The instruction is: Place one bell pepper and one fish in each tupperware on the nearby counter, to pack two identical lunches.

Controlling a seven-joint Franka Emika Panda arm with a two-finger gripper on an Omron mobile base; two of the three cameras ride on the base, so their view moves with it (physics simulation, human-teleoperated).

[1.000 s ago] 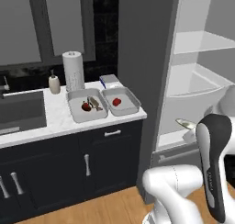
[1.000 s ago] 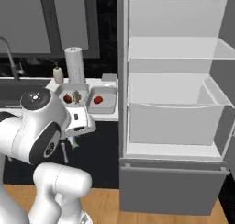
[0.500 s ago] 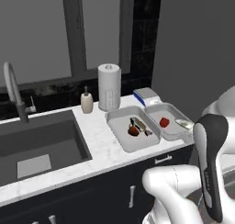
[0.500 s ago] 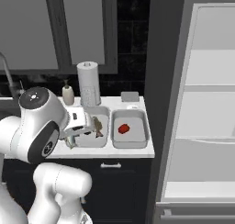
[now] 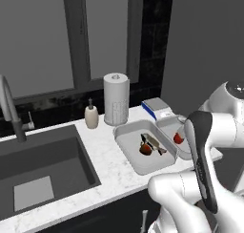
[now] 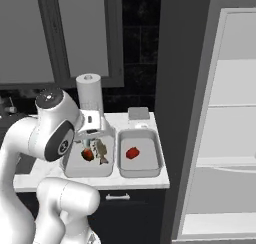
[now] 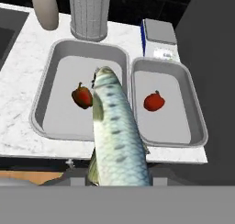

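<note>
- One fish point(image 7: 117, 136) is clamped in the gripper point(image 6: 93, 136), above the counter point(image 7: 18, 103).
- Carry it over the right tupperware point(image 7: 195, 113), which holds one bell pepper point(image 7: 154, 101).
- Lower before release, clear of the rim.

Two tupperwares are sitting in front of the paper towel roll point(image 7: 89, 12): left tupperware point(image 7: 36, 109), right tupperware point(image 7: 197, 122). Two bell peppers showing, left pepper point(image 7: 82, 96) and right pepper point(image 7: 153, 101), one per tupperware. Two fish showing: raised fish point(image 7: 117, 131), lying fish point(image 5: 153, 142). One roll. One soap bottle point(image 7: 45, 7) and one blue-and-white box point(image 7: 158, 32) are flanking it. One sink point(image 5: 43, 170), one faucet point(image 5: 9, 108).
</note>
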